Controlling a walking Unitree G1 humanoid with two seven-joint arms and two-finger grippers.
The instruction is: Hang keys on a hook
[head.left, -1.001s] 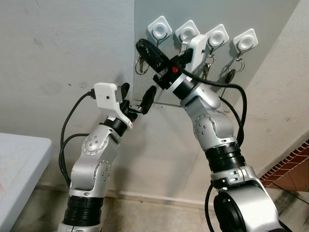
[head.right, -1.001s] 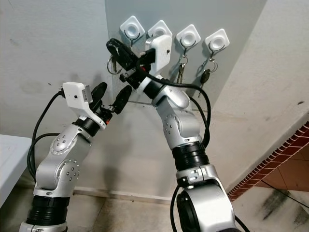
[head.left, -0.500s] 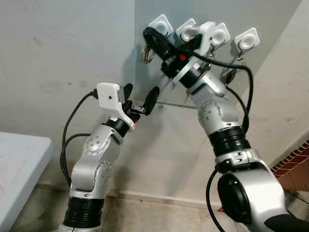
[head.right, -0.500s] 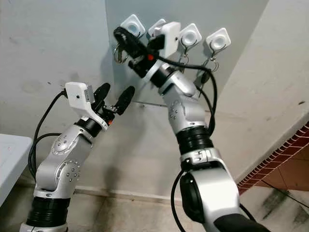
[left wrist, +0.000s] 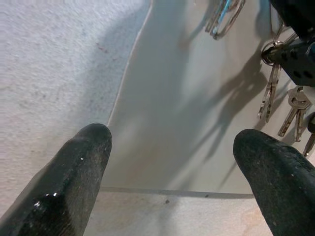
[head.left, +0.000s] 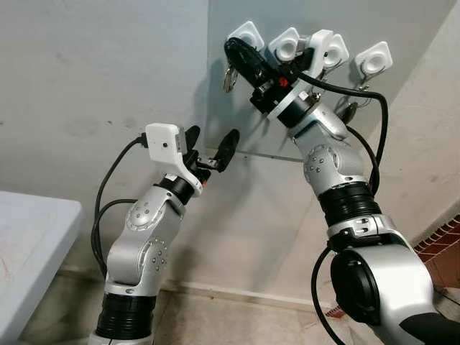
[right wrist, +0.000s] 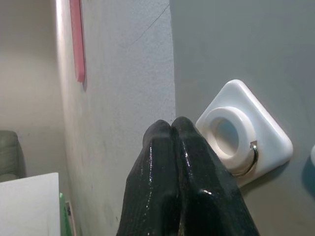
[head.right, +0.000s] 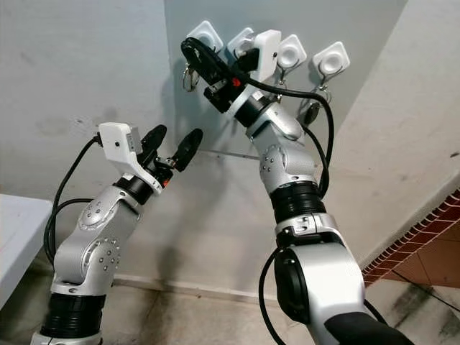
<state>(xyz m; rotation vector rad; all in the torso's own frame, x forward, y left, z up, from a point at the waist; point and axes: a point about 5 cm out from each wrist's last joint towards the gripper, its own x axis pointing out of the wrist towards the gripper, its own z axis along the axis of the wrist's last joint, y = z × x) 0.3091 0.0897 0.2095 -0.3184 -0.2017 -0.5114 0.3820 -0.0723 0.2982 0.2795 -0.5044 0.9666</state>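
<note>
Four white diamond-shaped hooks sit in a row on a grey wall panel; the leftmost hook is bare. My right gripper is raised just below and left of it, shut on a key ring that dangles under its fingers. In the right wrist view the shut fingertips lie right beside that hook and its metal loop. Other keys hang from the two right-hand hooks. My left gripper is open lower down, holding nothing, pointed at the panel.
A white table stands at the lower left. A slanted wall with red brick runs along the right. A thin ledge line crosses the panel below the hooks. Hung keys lie near my right arm.
My right gripper has carried the key ring up and to the right, from below the row of hooks to beside the leftmost hook. The left arm has barely moved.
</note>
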